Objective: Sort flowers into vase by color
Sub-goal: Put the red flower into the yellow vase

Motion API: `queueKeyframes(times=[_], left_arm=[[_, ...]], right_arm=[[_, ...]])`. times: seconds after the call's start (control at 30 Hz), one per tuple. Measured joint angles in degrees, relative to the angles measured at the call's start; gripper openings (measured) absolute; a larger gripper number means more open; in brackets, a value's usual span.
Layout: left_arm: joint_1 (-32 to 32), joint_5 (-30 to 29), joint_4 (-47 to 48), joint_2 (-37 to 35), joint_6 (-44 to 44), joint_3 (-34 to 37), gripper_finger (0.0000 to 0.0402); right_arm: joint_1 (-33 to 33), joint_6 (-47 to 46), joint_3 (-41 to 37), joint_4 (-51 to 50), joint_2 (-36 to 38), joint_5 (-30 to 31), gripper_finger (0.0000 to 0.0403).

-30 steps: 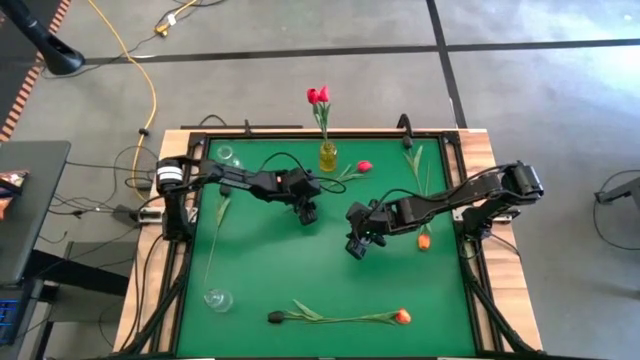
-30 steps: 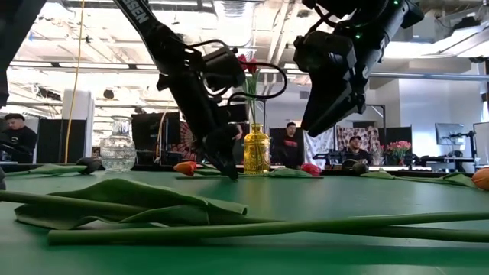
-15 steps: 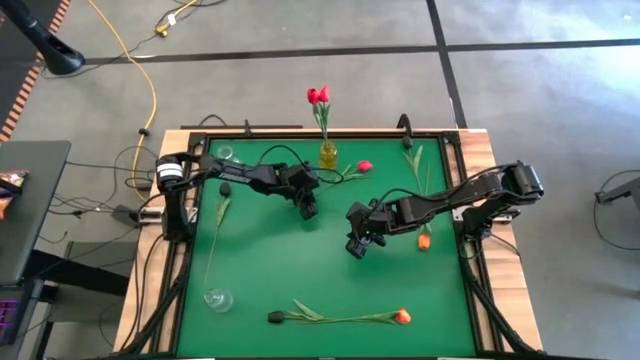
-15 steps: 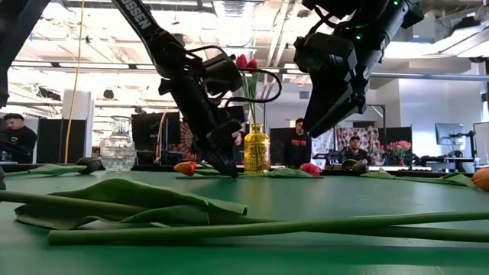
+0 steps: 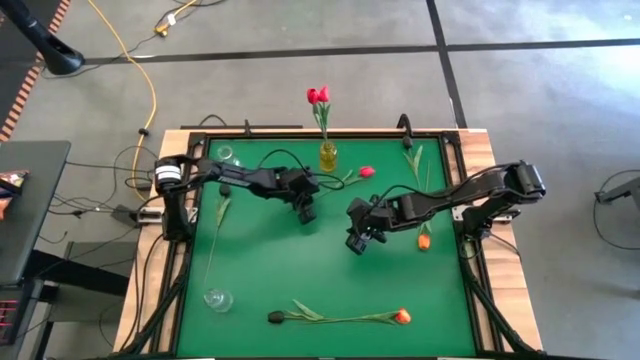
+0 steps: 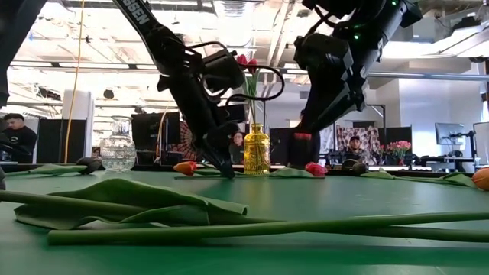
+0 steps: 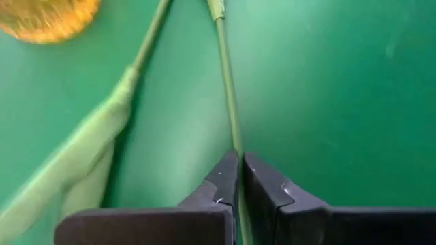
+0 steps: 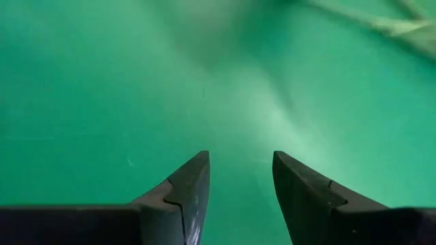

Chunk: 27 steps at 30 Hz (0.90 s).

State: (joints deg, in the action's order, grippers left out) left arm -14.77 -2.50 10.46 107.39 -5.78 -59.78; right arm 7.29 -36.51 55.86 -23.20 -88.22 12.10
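Note:
A red tulip lies on the green mat, its head (image 5: 366,171) (image 6: 315,169) right of the yellow vase (image 5: 328,155) (image 7: 48,13), which holds red flowers (image 5: 318,96). My left gripper (image 5: 305,213) (image 6: 228,173) (image 7: 240,160) is shut on that tulip's stem, near the mat. One of its leaves (image 7: 82,156) lies beside the stem. My right gripper (image 5: 356,243) (image 8: 240,170) hangs open above bare mat at mid-table, holding nothing. My left gripper pinches the red tulip's thin green stem (image 7: 234,133) between its two fingertips, near the end away from the head. The fingers slant down from the table's left. Ahead of them the stem runs on low along the mat toward the yellow vase.
A dark tulip (image 5: 226,187) lies along the left side and an orange tulip (image 5: 424,241) by the right edge. Another long stem with an orange head (image 5: 402,316) lies near the front. Clear vases stand at front left (image 5: 218,298) and far left (image 5: 226,153).
My left gripper has shut on the red tulip's stem while staying almost in place just above the mat. The tulip's head has barely shifted.

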Motion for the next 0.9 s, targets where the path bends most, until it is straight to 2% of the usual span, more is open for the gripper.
queueKeyframes(times=[0.27, 0.5, 0.73, 0.9], left_arm=[[0.0, 0.2, -1.8, -11.9, -0.9, 0.0, 0.0000], [0.1, 0.8, -9.9, -21.9, -2.2, -0.1, 0.0000], [0.1, 0.7, -15.8, -26.7, -5.2, -0.1, 0.0000], [0.4, 3.4, -18.0, -28.2, -6.6, -0.1, 0.0000]], right_arm=[[0.0, 7.7, 0.0, 1.4, 8.2, 0.0, 0.0186], [-0.4, 14.0, 0.0, 13.0, 12.3, -0.9, 0.0186], [-1.5, 16.0, 0.0, 21.3, 12.1, -1.1, 0.0186], [-3.4, 17.5, 0.0, 24.2, 12.5, 3.4, 0.0186]])
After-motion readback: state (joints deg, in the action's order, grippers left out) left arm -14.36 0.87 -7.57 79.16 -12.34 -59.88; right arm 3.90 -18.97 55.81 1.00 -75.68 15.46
